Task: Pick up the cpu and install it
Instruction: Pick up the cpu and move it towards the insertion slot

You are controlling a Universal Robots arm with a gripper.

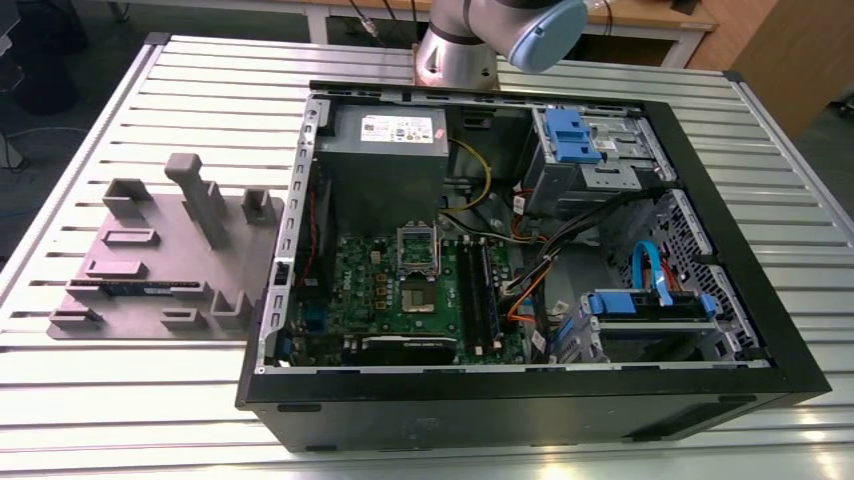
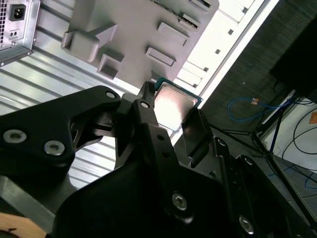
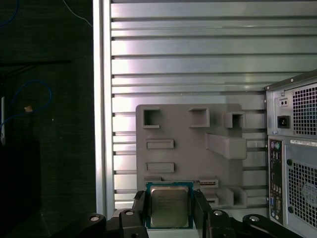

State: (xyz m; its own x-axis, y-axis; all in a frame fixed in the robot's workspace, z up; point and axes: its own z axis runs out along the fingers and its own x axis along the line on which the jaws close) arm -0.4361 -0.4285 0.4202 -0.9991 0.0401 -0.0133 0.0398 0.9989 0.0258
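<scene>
- The open computer case (image 1: 534, 405) fills the middle of the exterior view, with the green board (image 1: 367, 285) and its socket (image 1: 419, 290) inside.
- The grey tray (image 1: 160, 300) sits just beside it, at the exterior view's left.
- The gripper (image 3: 170, 214) is clamped on the cpu (image 3: 169, 204), which we reckon is lifted off the tray.
- We'd call the pickup done. Installing calls for squaring the chip over that socket.

cpu (image 3: 169, 207) top shiny metal; pincer (image 3: 169, 204) matt blk plastic; table (image 1: 134, 400) ribbed metal.
</scene>
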